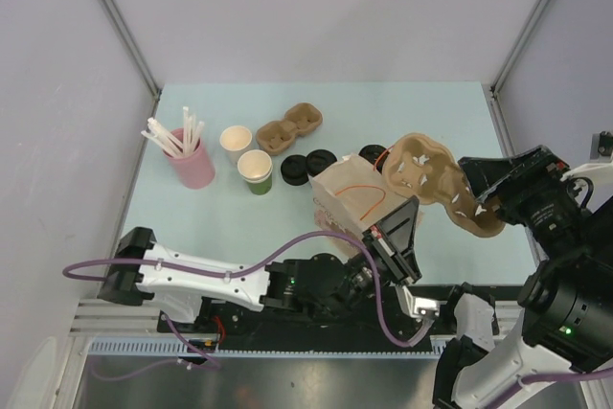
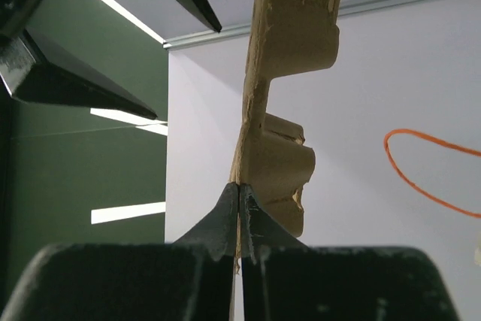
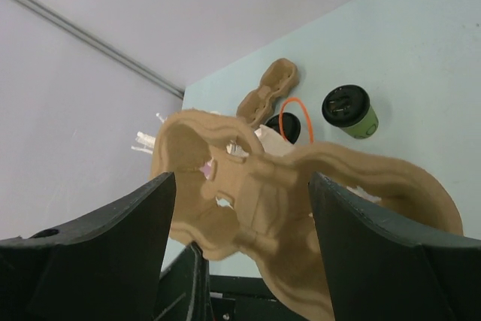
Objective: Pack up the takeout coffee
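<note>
Two loose black lids lie on the table left of a pale paper bag (image 1: 347, 200) with an orange handle. The right wrist view shows a green-sided lidded cup (image 3: 349, 110) and a second black lid (image 3: 289, 127) by the bag. My left gripper (image 1: 414, 204) is shut on the edge of a brown cardboard cup carrier (image 1: 441, 179), held up in the air right of the bag. Its fingertips (image 2: 239, 189) pinch the thin cardboard (image 2: 278, 163). My right gripper (image 1: 482, 191) is open, its fingers in front of the carrier (image 3: 301, 186) without closing.
A pink cup of white straws (image 1: 194, 165) stands at the left. Beside it are an unlidded white cup (image 1: 236, 144) and an unlidded green cup (image 1: 256, 171). A second brown carrier (image 1: 287, 129) lies at the back.
</note>
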`<state>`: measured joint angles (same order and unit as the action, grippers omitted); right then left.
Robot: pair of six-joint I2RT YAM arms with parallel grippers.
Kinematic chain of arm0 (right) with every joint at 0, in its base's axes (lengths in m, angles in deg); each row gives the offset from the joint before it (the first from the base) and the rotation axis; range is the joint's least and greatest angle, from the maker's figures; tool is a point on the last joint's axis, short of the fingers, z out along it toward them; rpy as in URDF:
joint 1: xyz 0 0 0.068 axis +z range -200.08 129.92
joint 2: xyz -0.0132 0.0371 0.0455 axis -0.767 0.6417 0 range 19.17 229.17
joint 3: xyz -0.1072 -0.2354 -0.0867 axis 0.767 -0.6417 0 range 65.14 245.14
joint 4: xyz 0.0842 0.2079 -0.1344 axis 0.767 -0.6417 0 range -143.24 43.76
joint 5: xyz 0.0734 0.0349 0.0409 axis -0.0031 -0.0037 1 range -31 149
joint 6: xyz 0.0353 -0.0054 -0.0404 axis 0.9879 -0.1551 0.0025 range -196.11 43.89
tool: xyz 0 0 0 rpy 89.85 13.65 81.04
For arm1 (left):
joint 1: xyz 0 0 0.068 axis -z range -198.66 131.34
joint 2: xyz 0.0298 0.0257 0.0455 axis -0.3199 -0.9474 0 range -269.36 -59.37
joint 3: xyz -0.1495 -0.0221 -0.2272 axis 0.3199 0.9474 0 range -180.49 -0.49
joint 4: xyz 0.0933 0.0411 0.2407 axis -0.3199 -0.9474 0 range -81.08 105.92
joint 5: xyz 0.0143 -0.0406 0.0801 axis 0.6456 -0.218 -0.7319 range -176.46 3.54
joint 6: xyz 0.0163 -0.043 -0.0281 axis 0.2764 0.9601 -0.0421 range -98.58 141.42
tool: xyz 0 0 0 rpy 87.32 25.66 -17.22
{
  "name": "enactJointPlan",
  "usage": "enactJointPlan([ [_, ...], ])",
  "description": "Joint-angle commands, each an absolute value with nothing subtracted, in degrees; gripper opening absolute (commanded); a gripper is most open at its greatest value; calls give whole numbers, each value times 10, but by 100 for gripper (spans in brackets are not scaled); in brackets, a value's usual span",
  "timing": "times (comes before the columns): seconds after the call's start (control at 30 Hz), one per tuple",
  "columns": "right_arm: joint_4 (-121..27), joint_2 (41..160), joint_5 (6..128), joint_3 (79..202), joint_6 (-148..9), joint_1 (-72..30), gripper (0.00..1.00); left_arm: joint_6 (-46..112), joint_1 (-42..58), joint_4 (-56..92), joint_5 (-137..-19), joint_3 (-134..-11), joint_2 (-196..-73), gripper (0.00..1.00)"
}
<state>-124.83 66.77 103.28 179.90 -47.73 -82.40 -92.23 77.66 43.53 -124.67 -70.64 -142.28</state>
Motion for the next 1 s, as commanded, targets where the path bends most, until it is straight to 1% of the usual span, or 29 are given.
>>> enactJointPlan([
  [0.0,-1329,691,1000,1815,-491,-816,77,-1204,773,488,-1231,-749,-1447,0],
  [0.1,-1330,680,968,1787,-501,-797,77,-1220,757,488,-1223,-763,-1464,0],
  [0.13,-1329,674,957,1754,-507,-784,77,-1226,751,489,-1216,-774,-1468,0],
  [0.23,-1329,661,926,1704,-515,-766,77,-1239,725,493,-1202,-791,-1489,1],
  [0.37,-1329,671,903,1737,-519,-764,77,-1247,692,494,-1188,-803,-1508,0],
  [0.47,-1329,680,899,1726,-520,-763,77,-1252,674,498,-1176,-815,-1527,0],
  [0.87,-1327,722,840,1760,-533,-762,77,-1283,665,506,-1148,-820,-1559,0],
  [0.9,-1327,729,835,1763,-535,-760,78,-1284,665,507,-1149,-821,-1560,0],
  [0.93,-1327,736,832,1768,-540,-758,84,-1285,664,508,-1149,-823,-1562,0],
  [0.97,-1328,747,827,1771,-541,-756,86,-1287,663,508,-1150,-825,-1565,0],
])
